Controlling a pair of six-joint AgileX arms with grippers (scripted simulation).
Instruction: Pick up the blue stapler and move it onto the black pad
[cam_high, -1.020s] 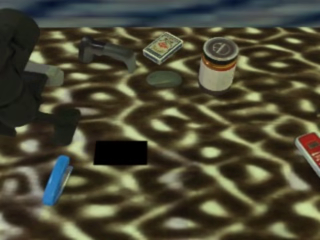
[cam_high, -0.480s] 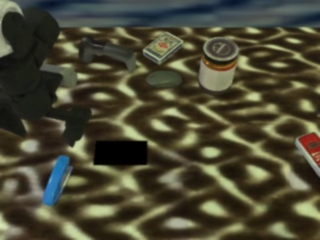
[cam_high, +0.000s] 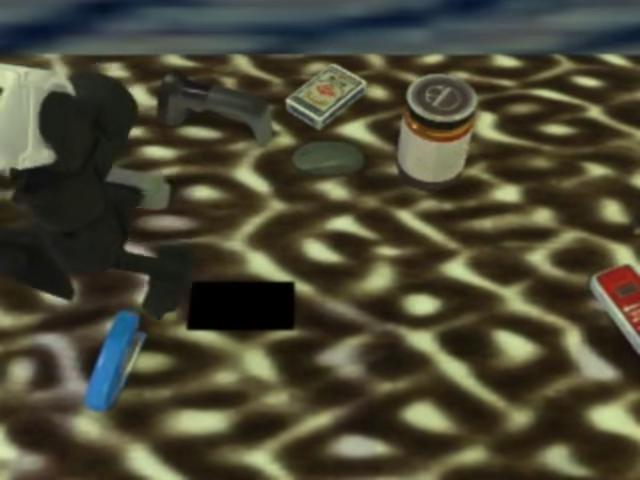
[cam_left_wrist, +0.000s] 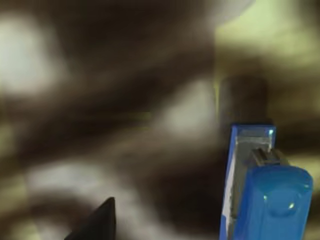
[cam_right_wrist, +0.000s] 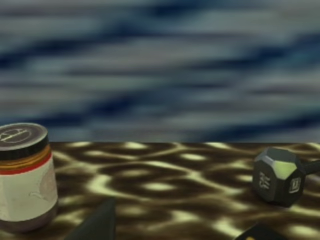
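The blue stapler (cam_high: 112, 360) lies slanted near the table's front left, and in the left wrist view the blue stapler (cam_left_wrist: 266, 195) shows end-on, very close. To its right lies the black pad (cam_high: 240, 305), flat and bare. My left gripper (cam_high: 162, 290) hovers just above the stapler's far end, beside the pad's left edge. It is open and holds nothing. One dark fingertip (cam_left_wrist: 97, 225) shows, while the other is hidden behind the stapler. My right gripper (cam_right_wrist: 180, 232) is out of the top view, open and empty.
At the back stand a dark grey stapler-shaped tool (cam_high: 215, 105), a card box (cam_high: 325, 95), a grey-green oval disc (cam_high: 328, 158) and a jar (cam_high: 437, 128). A red object (cam_high: 622, 300) lies at the right edge. A dumbbell (cam_right_wrist: 280, 175) sits near the right gripper.
My left arm has swung right and toward the table's front, bringing its gripper down close to the stapler's far end. Nothing on the table has moved.
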